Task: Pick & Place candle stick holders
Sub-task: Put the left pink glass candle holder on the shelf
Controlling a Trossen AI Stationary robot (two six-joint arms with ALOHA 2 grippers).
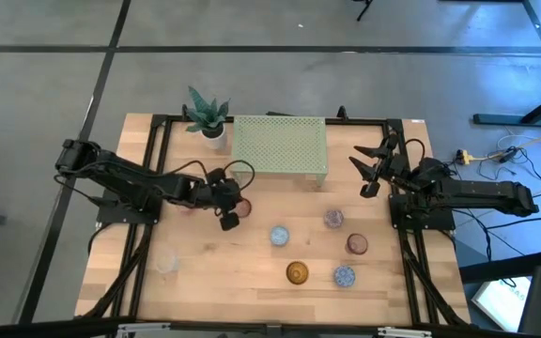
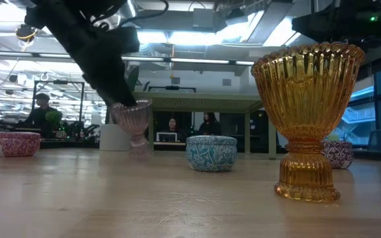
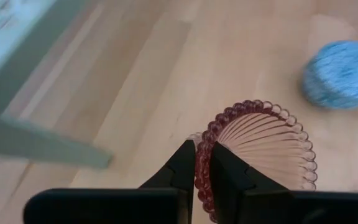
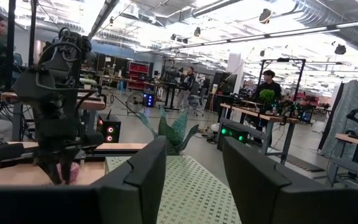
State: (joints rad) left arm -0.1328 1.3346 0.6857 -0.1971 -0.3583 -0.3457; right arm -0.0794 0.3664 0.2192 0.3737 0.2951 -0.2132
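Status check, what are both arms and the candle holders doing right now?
Left gripper shut on pink holder rim, lifted just off the table. Right gripper open, waiting beside the stand. Blue holder nearby, path clear.

pinkish holder [image 3: 260, 155] rim pinched, lifted upright

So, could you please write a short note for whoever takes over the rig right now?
Left gripper: fingers shut on the rim of the pink cup, held just above the table in front of the green stand.
Right gripper: open, raised at the table's right edge, holding nothing.
On the table: blue cup, amber cup, three more on the right around, a clear cup near the left edge.
Done: one cup lifted. Left: place it, then the others.
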